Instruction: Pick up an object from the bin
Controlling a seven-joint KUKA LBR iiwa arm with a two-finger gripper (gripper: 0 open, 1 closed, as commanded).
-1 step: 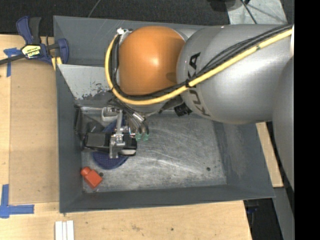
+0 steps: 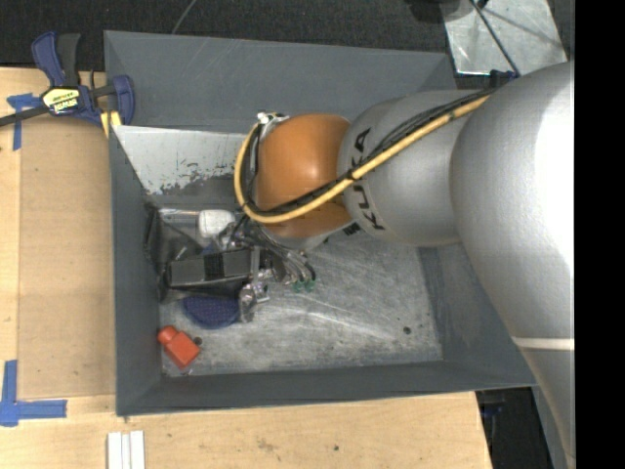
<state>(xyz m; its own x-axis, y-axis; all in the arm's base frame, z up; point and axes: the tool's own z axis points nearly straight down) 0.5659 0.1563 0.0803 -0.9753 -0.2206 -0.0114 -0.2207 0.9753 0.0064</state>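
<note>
Black block [image 2: 203,268] in left of bin [image 2: 293,76]; pincer [image 2: 256,283] at its right end, apart or together: cannot tell. Risk: blue disc [image 2: 213,310] close below, grasp may snag it and block may slip.

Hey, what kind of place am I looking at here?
Probably a robotics lab's bin-picking station: a KUKA arm reaches into a grey metal bin holding small loose things, like a red block and a blue piece.

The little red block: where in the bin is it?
In the camera view the red block lies on the floor of the bin, in its lower-left corner, just below and left of a dark blue rounded piece.
</note>
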